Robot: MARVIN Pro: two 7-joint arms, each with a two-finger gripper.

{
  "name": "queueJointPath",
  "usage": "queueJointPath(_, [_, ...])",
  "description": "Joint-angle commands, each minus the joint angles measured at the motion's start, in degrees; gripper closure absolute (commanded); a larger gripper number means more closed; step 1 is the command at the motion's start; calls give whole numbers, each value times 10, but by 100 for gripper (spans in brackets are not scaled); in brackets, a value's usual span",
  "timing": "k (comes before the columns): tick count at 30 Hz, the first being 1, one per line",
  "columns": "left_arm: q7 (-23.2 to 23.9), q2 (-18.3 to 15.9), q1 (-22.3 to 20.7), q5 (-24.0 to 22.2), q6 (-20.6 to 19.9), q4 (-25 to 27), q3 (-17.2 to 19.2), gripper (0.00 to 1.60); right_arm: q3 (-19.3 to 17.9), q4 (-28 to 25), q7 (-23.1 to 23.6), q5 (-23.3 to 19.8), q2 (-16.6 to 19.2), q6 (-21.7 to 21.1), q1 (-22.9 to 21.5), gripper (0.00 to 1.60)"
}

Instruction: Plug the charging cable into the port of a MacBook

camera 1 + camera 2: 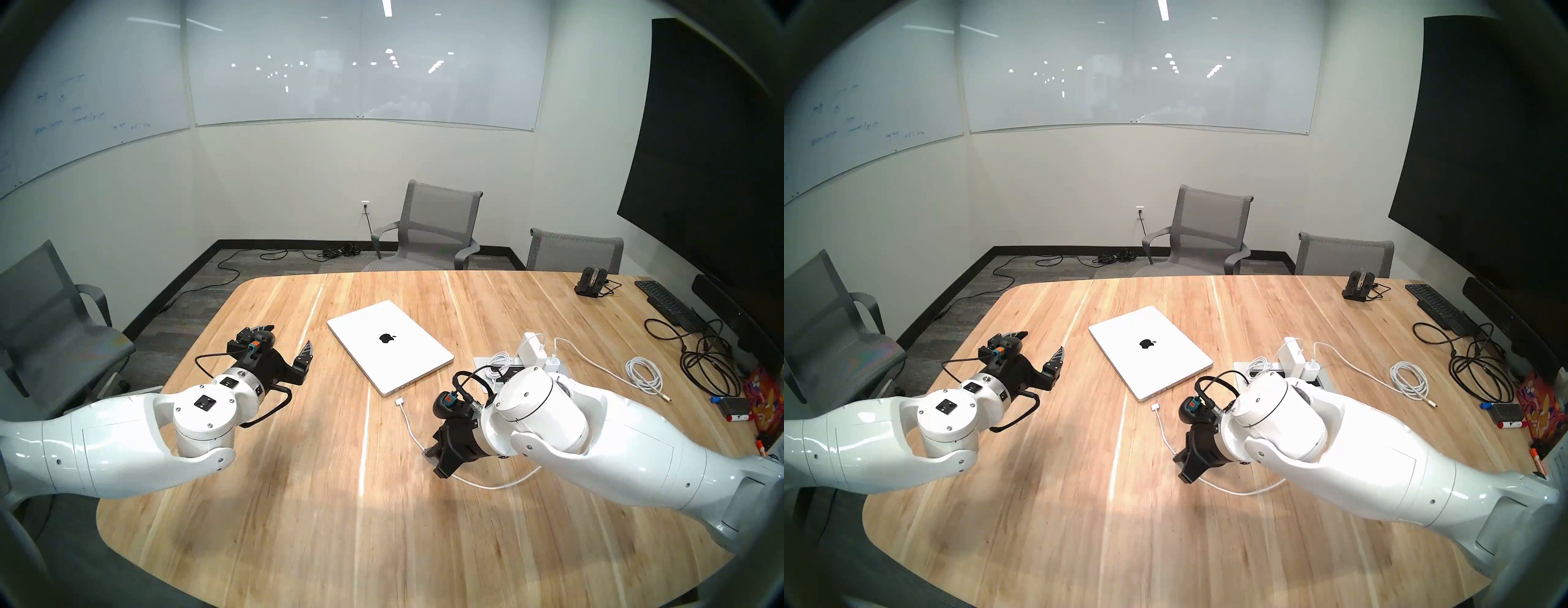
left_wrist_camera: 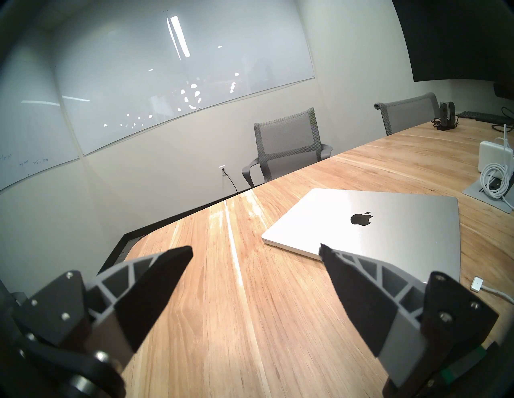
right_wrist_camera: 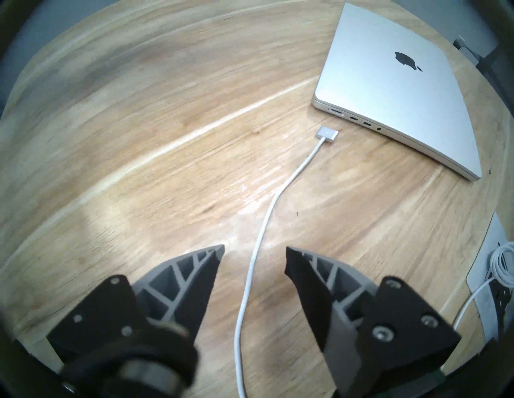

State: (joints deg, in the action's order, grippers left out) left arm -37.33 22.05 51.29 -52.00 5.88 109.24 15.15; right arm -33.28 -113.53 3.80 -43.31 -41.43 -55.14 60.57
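Right gripper (image 3: 254, 257) fingers are seen parted, nothing held, with the cable (image 3: 260, 236) running on the table (image 3: 139, 139) between and below them. Its connector (image 3: 327, 132) lies just beside the MacBook (image 3: 397, 83), short of the ports on the near edge, unplugged. The left gripper (image 2: 256, 250) is held wide and empty, near the MacBook's other side. The grasping step is judged to be in hand; next, the cord must be pinched close behind the connector and lined up with the port.
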Motion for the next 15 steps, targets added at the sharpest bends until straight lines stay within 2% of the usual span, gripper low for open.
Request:
queueJointPath(1, [1,1,-8,-1,2,1,8,0,19,16,-30,-10,-45,1,-34,61])
queueJointPath(15, [1,1,-8,-1,2,1,8,0,61,45,-95,-34,-78,1,-66,66])
